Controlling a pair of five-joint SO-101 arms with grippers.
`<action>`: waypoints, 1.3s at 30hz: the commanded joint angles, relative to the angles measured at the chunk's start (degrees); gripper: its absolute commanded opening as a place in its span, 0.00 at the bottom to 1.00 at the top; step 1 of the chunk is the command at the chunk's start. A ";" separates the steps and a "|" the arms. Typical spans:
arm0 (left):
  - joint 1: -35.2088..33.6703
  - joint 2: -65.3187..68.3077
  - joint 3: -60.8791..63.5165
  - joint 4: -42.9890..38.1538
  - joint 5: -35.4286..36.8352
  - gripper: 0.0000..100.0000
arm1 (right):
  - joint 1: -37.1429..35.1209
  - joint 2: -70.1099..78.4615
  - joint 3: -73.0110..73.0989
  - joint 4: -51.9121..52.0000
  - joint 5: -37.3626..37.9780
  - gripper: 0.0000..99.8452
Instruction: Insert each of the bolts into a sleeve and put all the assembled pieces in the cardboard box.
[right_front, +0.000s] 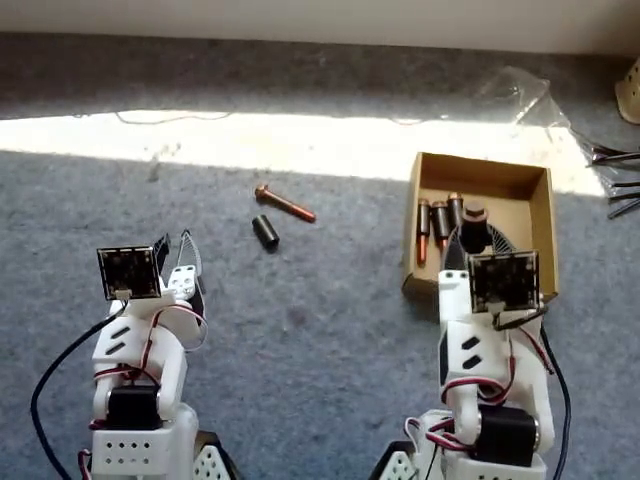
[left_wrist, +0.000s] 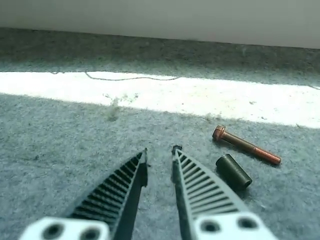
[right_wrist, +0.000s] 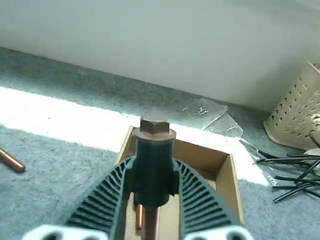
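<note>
Bolt (right_wrist: 157, 131) in its sleeve (right_wrist: 154, 165) hangs over the box (right_front: 480, 172), clenched by the right fingers (right_wrist: 200, 195); next, seemingly, letting go inside. The left fingers (left_wrist: 200, 190) hover near 1 loose bolt (left_wrist: 245, 146) and empty sleeve (left_wrist: 233, 171).

A loose bolt (right_front: 285, 203) lies on the carpet (right_front: 330, 320) with a sleeve (right_front: 265, 231) just beside it, both left of the cardboard box (right_front: 485, 175). Assembled pieces (right_front: 432, 225) lie inside the box, along its left side.

Left gripper (left_wrist: 159, 151) front: open carpet up to sleeve (left_wrist: 233, 171) and bolt (left_wrist: 246, 146), lying just apart.
Cardboard box (right_front: 547, 215) mouth: right gripper (right_front: 472, 238) clamping sleeved bolt (right_wrist: 156, 150) over near side; assembled pieces (right_front: 438, 222) inside.
Beyond box: black cables (right_front: 615, 185), plastic bag (right_front: 515, 92).
</note>
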 joint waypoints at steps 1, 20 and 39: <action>-0.48 -0.66 0.31 -1.41 -0.44 0.09 | 0.66 12.26 -6.99 -0.48 -0.44 0.00; -0.57 -0.66 0.75 -1.41 -0.53 0.09 | 8.57 65.27 -27.12 -12.88 4.31 0.00; -0.57 -0.66 0.84 -1.41 -0.53 0.09 | 10.59 101.85 -46.11 -18.15 4.40 0.01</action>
